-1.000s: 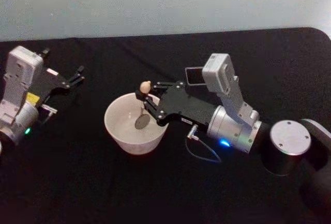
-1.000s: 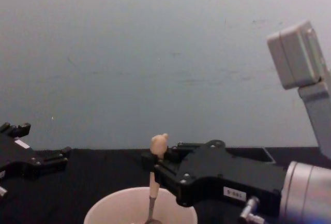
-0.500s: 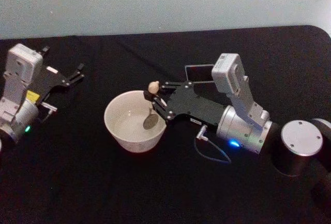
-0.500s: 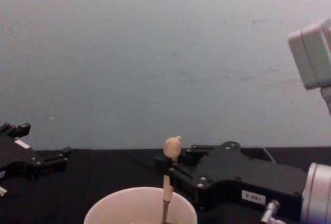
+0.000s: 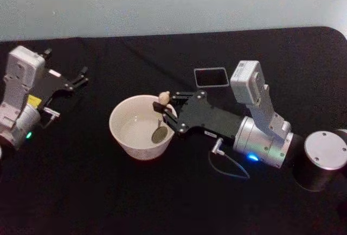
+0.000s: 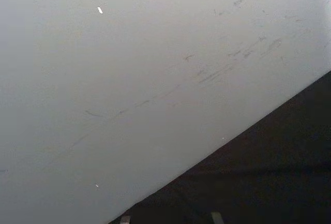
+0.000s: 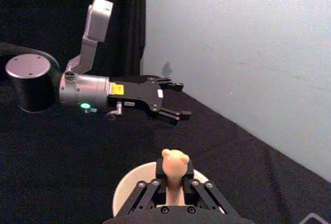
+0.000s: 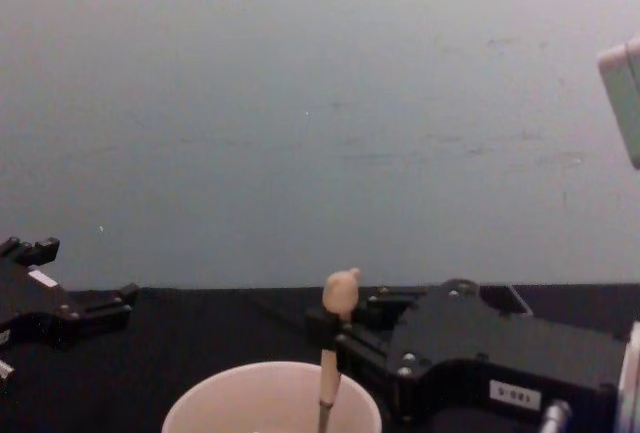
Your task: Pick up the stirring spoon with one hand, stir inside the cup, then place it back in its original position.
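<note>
The stirring spoon (image 5: 164, 96) is held upright, just under its bear-head knob, by the jaws of the right gripper (image 5: 165, 112), its lower end dipped inside the cup (image 5: 134, 150) on the black desk (image 5: 108, 197). The left gripper (image 5: 77, 79) is parked at the desk's left, jaws spread wide.

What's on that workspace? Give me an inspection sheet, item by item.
Surface: black table.
Job's things: cup upright near the middle; spoon upright in it, bowl end down.
Clutter: dark square holder farther back, apart from the cup.
Grippers: right gripper shut on the spoon below its knob, at the cup's rim; left gripper open, parked far left.
Cables: thin cable looping off the right gripper's wrist.
Surroundings: pale wall behind the table.
</note>
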{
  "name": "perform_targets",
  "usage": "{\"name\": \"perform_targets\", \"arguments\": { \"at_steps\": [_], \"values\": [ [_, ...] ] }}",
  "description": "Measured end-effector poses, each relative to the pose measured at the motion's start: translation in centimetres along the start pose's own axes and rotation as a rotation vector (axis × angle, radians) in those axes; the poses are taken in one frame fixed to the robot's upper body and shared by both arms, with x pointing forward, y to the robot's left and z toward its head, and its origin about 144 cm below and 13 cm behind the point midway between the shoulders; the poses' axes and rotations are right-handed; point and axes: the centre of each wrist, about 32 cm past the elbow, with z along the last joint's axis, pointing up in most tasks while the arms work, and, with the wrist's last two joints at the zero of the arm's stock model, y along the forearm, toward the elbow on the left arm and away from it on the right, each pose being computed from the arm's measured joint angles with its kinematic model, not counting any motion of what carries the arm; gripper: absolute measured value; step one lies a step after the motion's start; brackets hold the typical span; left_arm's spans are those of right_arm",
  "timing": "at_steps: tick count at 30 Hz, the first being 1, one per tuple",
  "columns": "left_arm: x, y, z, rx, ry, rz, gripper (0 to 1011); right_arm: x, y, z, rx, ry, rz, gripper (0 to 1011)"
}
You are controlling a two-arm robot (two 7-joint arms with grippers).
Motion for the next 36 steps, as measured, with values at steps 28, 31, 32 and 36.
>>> {"name": "perform_targets", "arguments": {
  "at_steps": [28, 31, 32, 36],
  "values": [
    [0.0, 0.0, 0.0, 0.000, 0.000, 0.000, 1001, -1.4, 2.2, -0.1, 0.005, 0.003, 0.081, 174],
    [0.0, 0.0, 0.0, 0.000, 0.000, 0.000, 1001, -1.3, 2.7, -0.3, 0.003, -0.006, 0.074, 174],
    [0.0, 0.0, 0.0, 0.000, 0.000, 0.000, 1001, -1.2, 2.8, -0.3, 0.003, -0.008, 0.072, 174],
    [0.0, 0.0, 0.0, 0.000, 0.000, 0.000, 1001, -0.9, 3.2, -0.4, 0.004, -0.014, 0.060, 174]
  ]
}}
